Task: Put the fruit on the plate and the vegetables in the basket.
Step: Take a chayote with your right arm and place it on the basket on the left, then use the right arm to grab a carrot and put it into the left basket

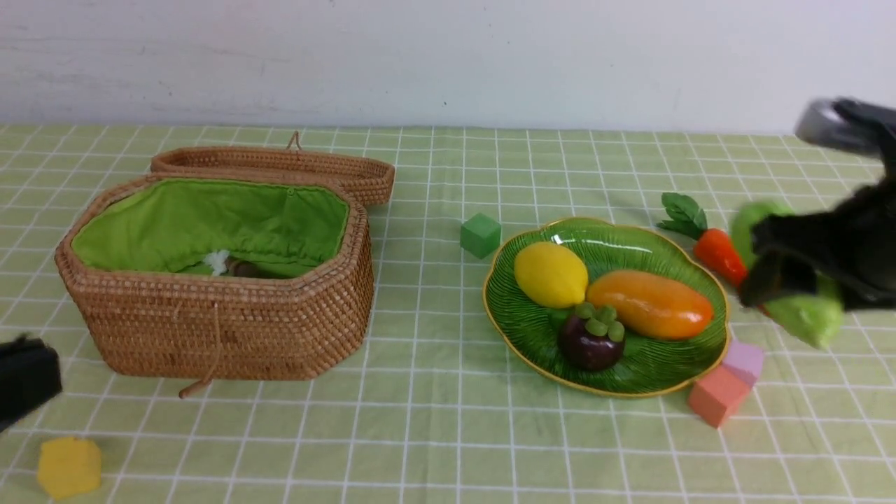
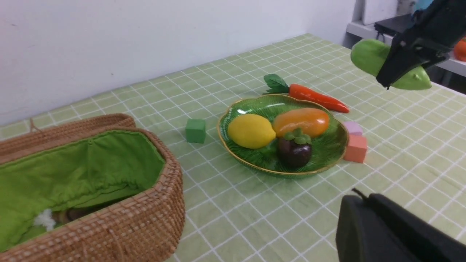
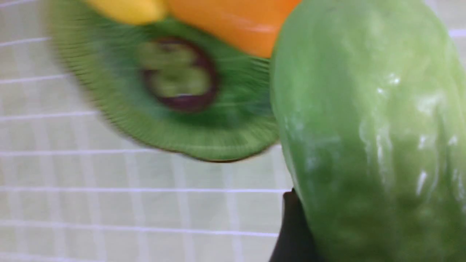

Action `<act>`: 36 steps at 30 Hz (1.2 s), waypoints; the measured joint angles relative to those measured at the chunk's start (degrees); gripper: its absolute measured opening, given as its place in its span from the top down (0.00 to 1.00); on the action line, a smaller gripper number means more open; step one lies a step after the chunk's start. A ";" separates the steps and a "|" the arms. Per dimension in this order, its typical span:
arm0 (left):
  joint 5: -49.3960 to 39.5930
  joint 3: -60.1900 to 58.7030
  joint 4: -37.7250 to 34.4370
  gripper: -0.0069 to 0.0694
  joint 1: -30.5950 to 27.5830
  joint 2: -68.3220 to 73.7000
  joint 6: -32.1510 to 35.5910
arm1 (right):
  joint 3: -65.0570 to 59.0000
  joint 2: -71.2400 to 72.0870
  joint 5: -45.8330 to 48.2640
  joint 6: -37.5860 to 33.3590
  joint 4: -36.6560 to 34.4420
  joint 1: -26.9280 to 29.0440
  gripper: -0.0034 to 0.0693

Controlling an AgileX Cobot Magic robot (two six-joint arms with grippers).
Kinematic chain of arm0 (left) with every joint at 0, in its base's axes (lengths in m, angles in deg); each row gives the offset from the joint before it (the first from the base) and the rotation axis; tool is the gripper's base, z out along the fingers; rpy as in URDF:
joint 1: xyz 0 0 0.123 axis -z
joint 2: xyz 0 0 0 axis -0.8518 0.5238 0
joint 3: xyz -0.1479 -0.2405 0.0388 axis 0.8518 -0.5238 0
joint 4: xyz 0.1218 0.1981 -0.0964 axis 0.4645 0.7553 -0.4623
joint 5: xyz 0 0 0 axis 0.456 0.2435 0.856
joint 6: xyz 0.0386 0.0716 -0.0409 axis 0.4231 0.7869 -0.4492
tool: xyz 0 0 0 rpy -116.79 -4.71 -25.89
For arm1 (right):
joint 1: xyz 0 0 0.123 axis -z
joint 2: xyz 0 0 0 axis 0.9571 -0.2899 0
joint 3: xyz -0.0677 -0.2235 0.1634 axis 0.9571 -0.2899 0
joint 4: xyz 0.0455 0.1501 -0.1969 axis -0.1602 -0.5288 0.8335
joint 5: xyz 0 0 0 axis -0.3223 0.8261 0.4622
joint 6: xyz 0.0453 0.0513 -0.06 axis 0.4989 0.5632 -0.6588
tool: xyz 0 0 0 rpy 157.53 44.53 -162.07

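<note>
At the near-left corner of the counter [image 1: 434, 434] lies a yellow cube [image 1: 68, 467], with the left arm [image 1: 24, 378] just above it. Only a black block of the arm shows, but its jaws are shut and hold nothing.

Toward the left edge sits the basket [image 1: 210, 329], open, its lid [image 1: 280, 168] lying behind it. A dark shape with a pale tuft [image 1: 234, 266] rests low in the green lining. It is probably the eggplant, though mostly hidden.

A green cube [image 1: 480, 234] stands mid-counter, just beside the plate [image 1: 651, 367]. On the plate are the lemon [image 1: 551, 274], the mango [image 1: 651, 304] and the mangosteen [image 1: 590, 341], so the fruit half looks finished. A salmon cube [image 1: 715, 396] and a lilac cube [image 1: 744, 360] crowd the plate's near-right rim.

Beyond the plate the carrot [image 1: 717, 253] lies on the counter, not yet collected. Near the right edge the right arm [image 1: 840, 245] has its jaws closed around the pale-green vegetable [image 1: 812, 315], held clear of the counter. That piece and the carrot have yet to reach the basket.

A pale green cloth with a white grid covers the counter. A plain white wall rises behind the far edge.
</note>
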 joint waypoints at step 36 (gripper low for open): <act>-15.44 4.60 25.53 0.93 0.00 -0.43 -29.49 | 73.45 -52.89 4.37 -12.69 3.74 -30.98 0.19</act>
